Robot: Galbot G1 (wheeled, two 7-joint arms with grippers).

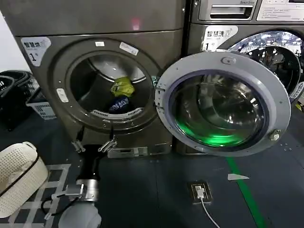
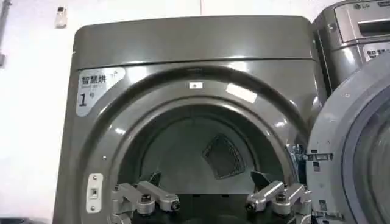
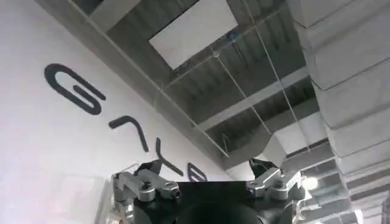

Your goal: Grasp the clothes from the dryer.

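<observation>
Head view: the left gripper (image 1: 94, 145), jaws open and empty, hangs below the dryer (image 1: 42, 23) porthole; the clothes (image 1: 120, 95) lie inside the drum, ahead and above.

Left wrist view: spread fingers (image 2: 145, 198) face the drum.

Right wrist view: the right gripper (image 3: 210, 182), open, points at the ceiling.

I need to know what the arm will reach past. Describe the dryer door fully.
The dryer door is round, with a wide light-grey plastic-looking rim around a domed glass window that reflects green. It stands swung fully open to the right of the dryer porthole, hinged at its left edge, partly covering the neighbouring machine. Nothing touches it.
</observation>
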